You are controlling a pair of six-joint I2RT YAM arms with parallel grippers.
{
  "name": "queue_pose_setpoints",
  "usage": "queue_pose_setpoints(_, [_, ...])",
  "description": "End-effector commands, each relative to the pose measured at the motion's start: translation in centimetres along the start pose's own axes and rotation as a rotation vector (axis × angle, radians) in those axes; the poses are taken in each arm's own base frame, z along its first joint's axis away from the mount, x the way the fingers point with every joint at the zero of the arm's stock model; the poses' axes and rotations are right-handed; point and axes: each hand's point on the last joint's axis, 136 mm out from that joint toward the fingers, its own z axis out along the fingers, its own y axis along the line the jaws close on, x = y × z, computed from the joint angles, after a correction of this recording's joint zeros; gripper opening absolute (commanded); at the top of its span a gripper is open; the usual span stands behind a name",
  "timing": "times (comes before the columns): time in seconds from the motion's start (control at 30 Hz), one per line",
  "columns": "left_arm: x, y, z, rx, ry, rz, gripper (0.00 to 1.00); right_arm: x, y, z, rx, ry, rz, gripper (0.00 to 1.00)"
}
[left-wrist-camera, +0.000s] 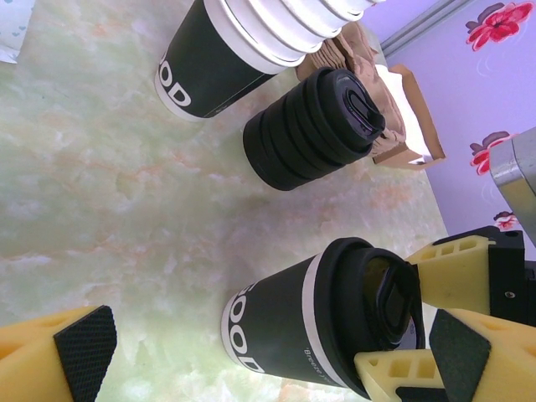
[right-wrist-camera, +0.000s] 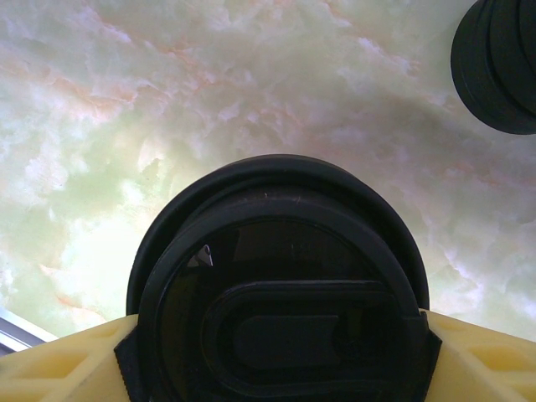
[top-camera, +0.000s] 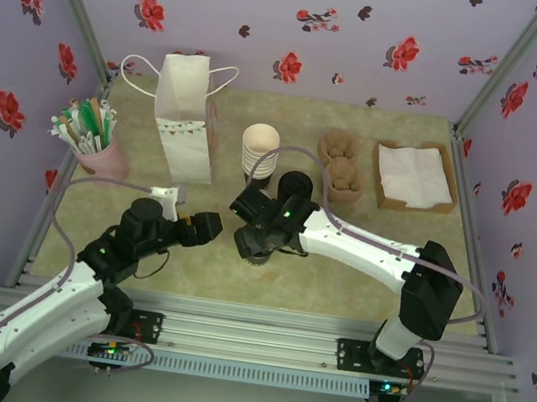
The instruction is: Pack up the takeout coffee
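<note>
The right gripper [top-camera: 258,245] clasps the takeout coffee [left-wrist-camera: 310,327], a small dark paper cup lettered in white and capped with a round black plastic lid, its yellow fingers [right-wrist-camera: 59,360] set against opposite sides of the lid's rim, as the cup stands on the pale green marble-patterned table [top-camera: 336,292] near the middle of the workspace. The left gripper [top-camera: 209,227] hovers just to the cup's left with its jaws spread wide and nothing between them, both black-padded fingertips [left-wrist-camera: 84,352] visible low in the left wrist view. Just behind the coffee sit a squat black stack of plastic lids [left-wrist-camera: 310,126] and, beside it, a stack of dark lidless paper cups with cream rims [left-wrist-camera: 243,50]. A white paper bag with cord handles [top-camera: 186,113] stands upright at the back left, well apart from the coffee, with a pink tumbler of green and white straws [top-camera: 90,144] near the left wall. Two brown pulp cup holders [top-camera: 341,163] and a shallow cardboard tray of white napkins [top-camera: 414,177] line the back right, before purple walls printed with red flowers [top-camera: 376,25]
</note>
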Motion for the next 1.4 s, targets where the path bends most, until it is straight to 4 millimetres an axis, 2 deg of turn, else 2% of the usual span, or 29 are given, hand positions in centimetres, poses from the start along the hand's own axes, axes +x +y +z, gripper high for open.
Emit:
queue_pose_setpoints(0.0, [-0.4, 0.4, 0.1, -0.009, -0.029, 0.005, 0.99, 6.1, -1.4, 1.9, 0.068, 0.236, -0.068, 0.74])
queue_pose_setpoints(0.4, [-0.3, 0.6, 0.4, -0.015, -0.022, 0.001, 0.99, 7.7, -1.9, 3.0, 0.084, 0.277, -0.088, 0.75])
queue_pose_setpoints(0.73, [-0.3, 0.5, 0.4, -0.014, -0.021, 0.002, 0.99, 6.4, -1.4, 1.8, 0.066, 0.235, -0.103, 0.75])
queue_pose_setpoints(0.97, [-0.3, 0.6, 0.4, -0.015, -0.021, -0.001, 0.99, 8.0, -1.5, 3.7, 0.076, 0.277, -0.110, 0.75])
queue_pose_setpoints(1.07, [-0.3, 0.6, 0.4, -0.016, -0.020, 0.001, 0.99, 8.5, -1.8, 3.9, 0.092, 0.287, -0.114, 0.75])
queue_pose_setpoints(1.23, [-0.3, 0.5, 0.4, -0.014, -0.019, 0.001, 0.99, 7.6, -1.8, 2.8, 0.094, 0.260, -0.121, 0.75])
queue_pose_setpoints(1.37, [-0.3, 0.5, 0.4, -0.016, -0.019, -0.002, 0.99, 5.8, -1.2, 1.1, 0.074, 0.198, -0.119, 0.76])
